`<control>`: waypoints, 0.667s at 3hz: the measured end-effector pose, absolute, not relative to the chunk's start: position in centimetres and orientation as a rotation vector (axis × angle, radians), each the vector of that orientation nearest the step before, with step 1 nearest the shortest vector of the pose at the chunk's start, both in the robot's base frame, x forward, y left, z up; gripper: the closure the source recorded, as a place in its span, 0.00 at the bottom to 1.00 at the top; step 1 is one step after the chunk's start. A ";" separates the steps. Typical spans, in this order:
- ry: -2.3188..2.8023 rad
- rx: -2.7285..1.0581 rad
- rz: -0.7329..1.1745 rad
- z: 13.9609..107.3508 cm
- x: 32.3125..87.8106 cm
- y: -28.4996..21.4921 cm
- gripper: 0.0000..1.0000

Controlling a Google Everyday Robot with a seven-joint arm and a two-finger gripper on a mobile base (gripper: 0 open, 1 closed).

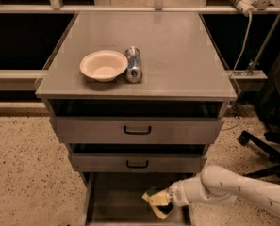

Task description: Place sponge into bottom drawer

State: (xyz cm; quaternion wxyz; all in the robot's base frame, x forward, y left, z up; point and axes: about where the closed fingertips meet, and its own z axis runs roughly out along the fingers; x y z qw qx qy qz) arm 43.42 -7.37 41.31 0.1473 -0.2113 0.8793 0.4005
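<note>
The bottom drawer [116,197] is pulled out at the foot of the grey cabinet, a shallow grey tray with side rails. My gripper [164,199] reaches in from the right on a white arm, over the drawer's right half. It is shut on the sponge [154,199], whose dark green layer faces up and back and whose pale yellow foam hangs tilted below. The sponge is held a little above the drawer floor near the right rail.
On the cabinet top [177,55] stand a cream bowl [103,65] and a silver can [133,64] lying on its side next to it. Two upper drawers with black handles [137,130] are closed. A black chair base [264,149] stands on the speckled floor at right.
</note>
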 end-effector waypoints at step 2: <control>2.640 -0.609 1.157 35.8 42.6 -5.3 1.00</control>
